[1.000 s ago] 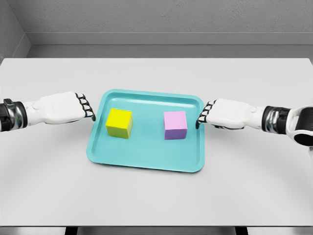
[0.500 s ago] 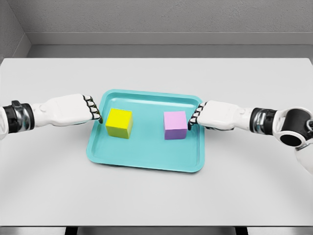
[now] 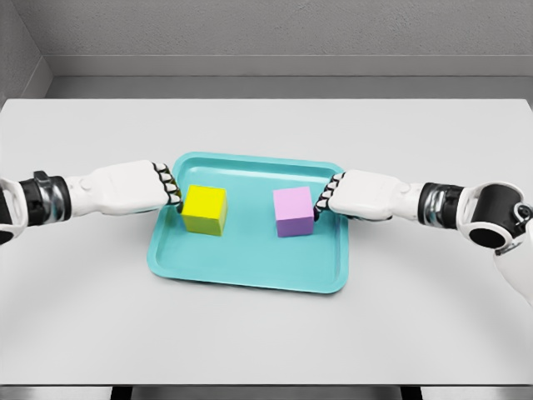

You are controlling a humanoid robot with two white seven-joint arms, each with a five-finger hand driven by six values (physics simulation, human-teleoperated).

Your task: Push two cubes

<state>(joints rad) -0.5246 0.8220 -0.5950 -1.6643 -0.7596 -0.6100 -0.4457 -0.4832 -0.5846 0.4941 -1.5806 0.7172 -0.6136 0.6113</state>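
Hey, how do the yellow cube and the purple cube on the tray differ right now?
Colour: the yellow cube is bright yellow, the purple cube pale purple. Place: the yellow cube sits in the left half of the teal tray, the purple cube in the right half. Contact: the left hand is at the yellow cube's left side, the right hand at the purple cube's right side. Both look alike in size, stand flat and stay apart.

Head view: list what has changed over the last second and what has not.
Both hands moved inward over the tray's rims: the left hand now meets the yellow cube's left side, and the right hand reaches the purple cube, which slid slightly left. The yellow cube barely shifted. Nothing was grasped. The teal tray and table stayed put.
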